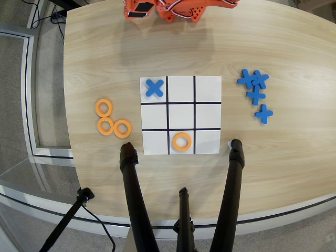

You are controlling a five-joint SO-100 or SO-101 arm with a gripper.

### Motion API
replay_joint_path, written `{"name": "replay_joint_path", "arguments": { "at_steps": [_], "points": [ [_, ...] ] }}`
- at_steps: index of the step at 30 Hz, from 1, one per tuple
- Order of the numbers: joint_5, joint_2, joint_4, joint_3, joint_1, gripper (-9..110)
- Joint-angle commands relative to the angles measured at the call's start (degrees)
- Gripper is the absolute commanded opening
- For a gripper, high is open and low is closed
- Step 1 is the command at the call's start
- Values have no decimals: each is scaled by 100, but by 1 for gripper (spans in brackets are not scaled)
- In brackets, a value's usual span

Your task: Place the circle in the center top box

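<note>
An orange ring lies flat inside the middle cell of the paper grid's row nearest the bottom of the overhead view, opposite the row with the blue X. The ring sits within the black lines, slightly low in the cell. Three more orange rings lie together on the table left of the grid. The orange arm is folded at the top edge of the view, far from the grid. Only part of it shows, and I cannot make out its fingers.
Several blue crosses lie in a loose group right of the grid. Three black tripod legs rise from the table's near edge just below the grid. The wooden table ends at left above grey floor.
</note>
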Motion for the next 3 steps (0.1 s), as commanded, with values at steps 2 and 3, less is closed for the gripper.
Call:
{"name": "replay_joint_path", "arguments": {
  "at_steps": [2,3],
  "points": [
    [26,105,-18,325,-9,0],
    [26,105,-18,325,-9,0]
  ]
}}
